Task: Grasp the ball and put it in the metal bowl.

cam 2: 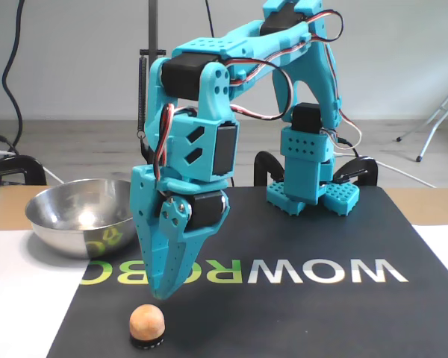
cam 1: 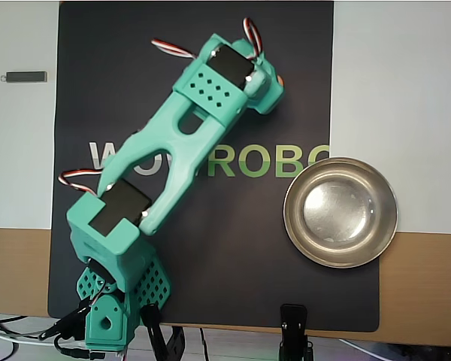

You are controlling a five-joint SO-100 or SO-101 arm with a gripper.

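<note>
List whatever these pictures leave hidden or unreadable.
- Ball: almost wholly hidden under the arm in the overhead view.
- End effector: covered by the arm from overhead; in the fixed view, its tips look together, but any gap is unclear.
- What the ball sits on: a dark base, too small to identify.
- Metal bowl: partly behind the end effector in the fixed view.

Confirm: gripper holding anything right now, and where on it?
Nothing held. The gripper hangs just above the ball, which sits untouched on the mat.

"WOWROBO" in white and green letters on the black mat (cam 2: 299,298), upside down in the fixed view.
</note>
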